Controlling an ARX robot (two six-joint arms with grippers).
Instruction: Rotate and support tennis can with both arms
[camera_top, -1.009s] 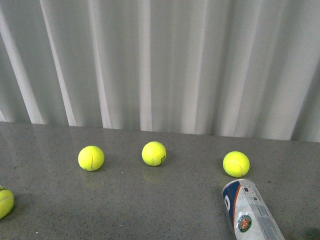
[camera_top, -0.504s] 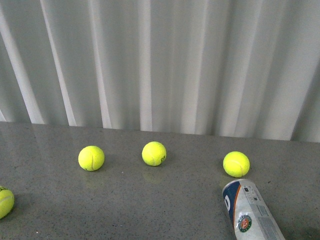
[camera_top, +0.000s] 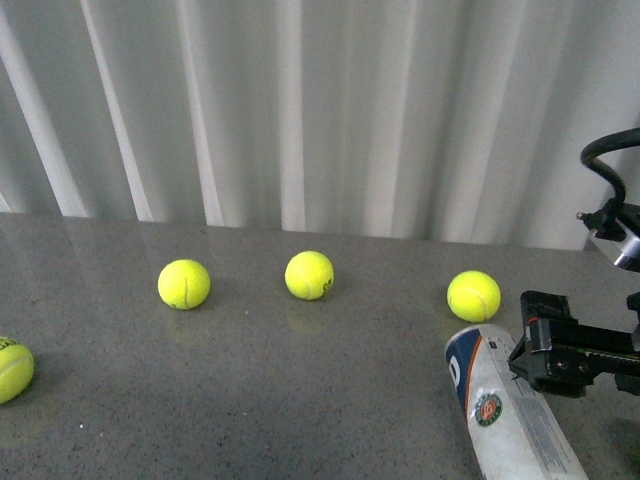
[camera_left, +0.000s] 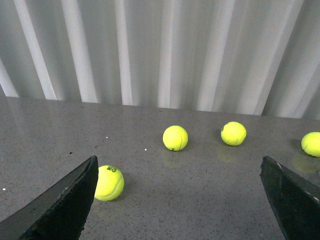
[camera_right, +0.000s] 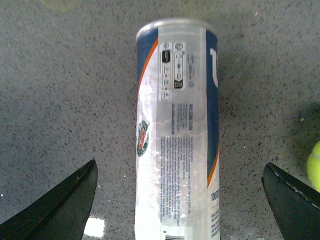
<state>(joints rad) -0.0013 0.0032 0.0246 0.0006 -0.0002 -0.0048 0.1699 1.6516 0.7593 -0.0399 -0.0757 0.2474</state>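
Observation:
The tennis can (camera_top: 505, 410) lies on its side on the grey table at the front right, white label with navy and orange and a round emblem facing up. My right gripper (camera_top: 545, 350) hovers just above it, open. In the right wrist view the can (camera_right: 175, 135) runs lengthwise between the two wide-apart fingers of the right gripper (camera_right: 179, 165), and neither finger touches it. My left gripper (camera_left: 177, 165) is open over bare table with nothing between its fingers. It does not show in the front view.
Three yellow-green tennis balls (camera_top: 184, 284) (camera_top: 309, 275) (camera_top: 473, 296) stand in a row across the table, the right one just beyond the can's end. Another ball (camera_top: 10, 368) sits at the left edge, close to my left finger (camera_left: 65, 205). A white pleated curtain (camera_top: 320, 110) closes the back.
My right arm has come into the front view from the right and now hangs over the can. The whole view has shifted, so the balls sit higher in the picture.

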